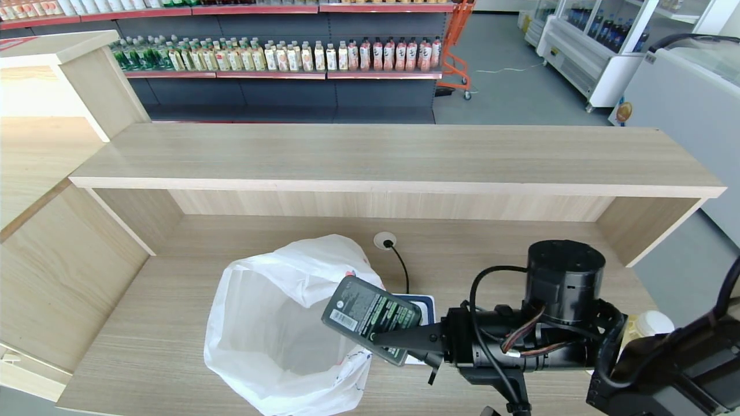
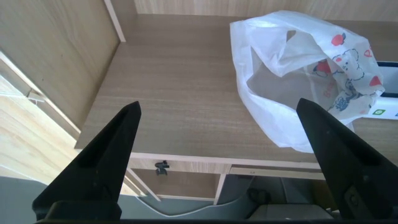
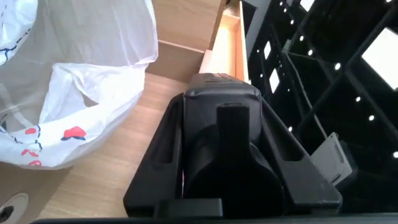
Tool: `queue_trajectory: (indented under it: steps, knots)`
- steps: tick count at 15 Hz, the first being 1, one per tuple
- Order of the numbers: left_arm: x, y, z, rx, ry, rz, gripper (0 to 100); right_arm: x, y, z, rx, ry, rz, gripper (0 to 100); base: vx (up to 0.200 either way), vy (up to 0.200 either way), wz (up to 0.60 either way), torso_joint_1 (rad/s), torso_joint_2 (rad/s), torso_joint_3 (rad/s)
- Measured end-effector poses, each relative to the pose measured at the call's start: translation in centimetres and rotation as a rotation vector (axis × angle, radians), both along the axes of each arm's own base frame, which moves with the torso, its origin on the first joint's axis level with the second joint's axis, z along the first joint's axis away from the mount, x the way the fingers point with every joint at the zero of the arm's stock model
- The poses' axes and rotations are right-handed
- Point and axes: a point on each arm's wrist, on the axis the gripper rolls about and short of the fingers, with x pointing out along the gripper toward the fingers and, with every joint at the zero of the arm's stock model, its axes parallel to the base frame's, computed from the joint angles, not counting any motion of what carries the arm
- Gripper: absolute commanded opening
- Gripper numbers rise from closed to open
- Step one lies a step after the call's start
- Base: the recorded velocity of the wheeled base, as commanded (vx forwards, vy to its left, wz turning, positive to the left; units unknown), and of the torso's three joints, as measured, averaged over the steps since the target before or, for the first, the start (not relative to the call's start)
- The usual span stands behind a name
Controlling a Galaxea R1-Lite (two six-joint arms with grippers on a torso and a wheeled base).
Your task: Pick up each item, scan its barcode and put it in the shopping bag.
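Right end effector [image 1: 400,342] grips dark pouch [image 1: 364,309] by shopping bag [image 1: 248,329], cable [image 1: 402,270] behind.

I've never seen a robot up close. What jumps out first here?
A dark packet with a white barcode, clamped in the right claw over the edge of the open white shopping bag on the wooden counter. Behind it, drink bottles line a shop shelf.

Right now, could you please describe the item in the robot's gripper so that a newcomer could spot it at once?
On the low wooden counter stands an open white shopping bag. At the bag's right rim, the right gripper holds a flat pack above the counter. Its dark face with green print and a white barcode label sets it apart from the pale bag.
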Motion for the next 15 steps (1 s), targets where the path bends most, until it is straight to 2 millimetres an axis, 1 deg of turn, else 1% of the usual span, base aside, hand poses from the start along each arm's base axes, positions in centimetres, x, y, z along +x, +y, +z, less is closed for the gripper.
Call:
queue_trajectory:
  steps: [2, 5, 6, 8, 10, 12, 13, 15]
  knots:
    - [0.0, 0.0, 0.0, 0.0, 0.0, 0.0, 100, -0.5, -2.0, 2.2, 0.062, 0.112, -0.117, 0, 0.0, 0.0, 0.0, 0.0, 0.0, 0.0]
    - [0.0, 0.0, 0.0, 0.0, 0.0, 0.001, 100, -2.5, -6.1, 5.3, 0.225, 0.355, -0.336, 0, 0.0, 0.0, 0.0, 0.0, 0.0, 0.0]
    - [0.0, 0.0, 0.0, 0.0, 0.0, 0.001, 100, -2.9, -7.2, 6.0, 0.293, 0.478, -0.363, 0, 0.0, 0.0, 0.0, 0.0, 0.0, 0.0]
    - [0.0, 0.0, 0.0, 0.0, 0.0, 0.0, 100, -3.2, -9.1, 7.1, 0.442, 0.765, -0.411, 0, 0.0, 0.0, 0.0, 0.0, 0.0, 0.0]
    - [0.0, 0.0, 0.0, 0.0, 0.0, 0.0, 100, -3.1, -10.7, 7.7, 0.61, 1.069, -0.484, 0, 0.0, 0.0, 0.0, 0.0, 0.0, 0.0]
    - [0.0, 0.0, 0.0, 0.0, 0.0, 0.0, 100, -3.1, -11.5, 7.6, 0.782, 1.408, -0.562, 0, 0.0, 0.0, 0.0, 0.0, 0.0, 0.0]
    - [0.0, 0.0, 0.0, 0.0, 0.0, 0.0, 100, -3.1, -11.8, 7.2, 0.86, 1.603, -0.589, 0, 0.0, 0.0, 0.0, 0.0, 0.0, 0.0]
    - [0.0, 0.0, 0.0, 0.0, 0.0, 0.001, 100, -3.1, -11.9, 6.0, 0.954, 1.942, -0.659, 0, 0.0, 0.0, 0.0, 0.0, 0.0, 0.0]
